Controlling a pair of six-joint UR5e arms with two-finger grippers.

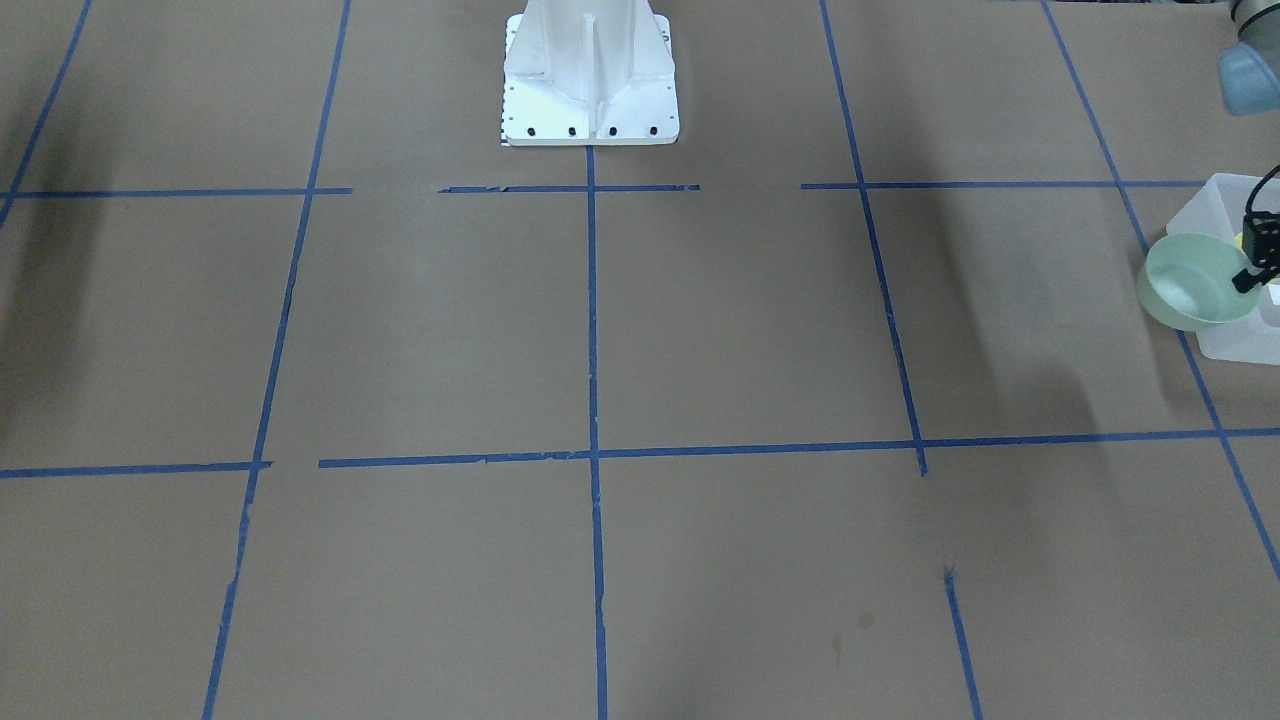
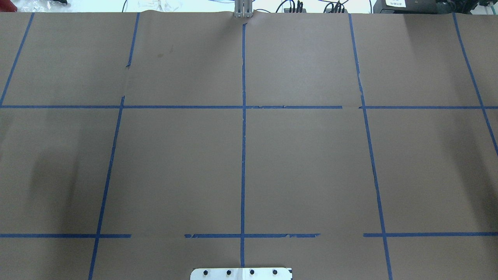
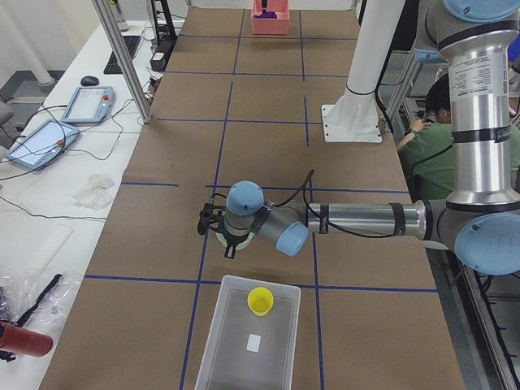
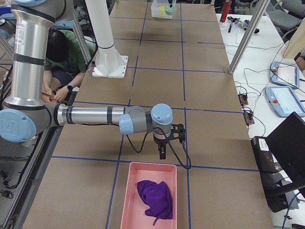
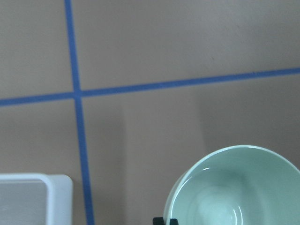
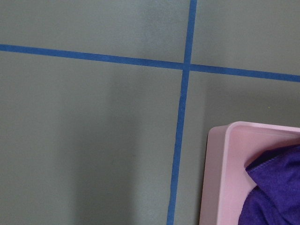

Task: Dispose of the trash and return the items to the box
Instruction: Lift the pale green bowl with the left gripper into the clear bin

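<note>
While cup sits in box, left tool seemingly grips bowl; right tool unclear.

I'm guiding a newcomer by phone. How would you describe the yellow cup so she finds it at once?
At the end of the table on the robot's left sits a translucent white bin. The yellow cup stands upright inside it. It is the only bright yellow thing, narrower than the pale green bowl nearby.

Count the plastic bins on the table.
2. The frosted-white bin, at the table's left end, holds a yellow cup; the pink bin, at the right end, holds a purple cloth.
</note>
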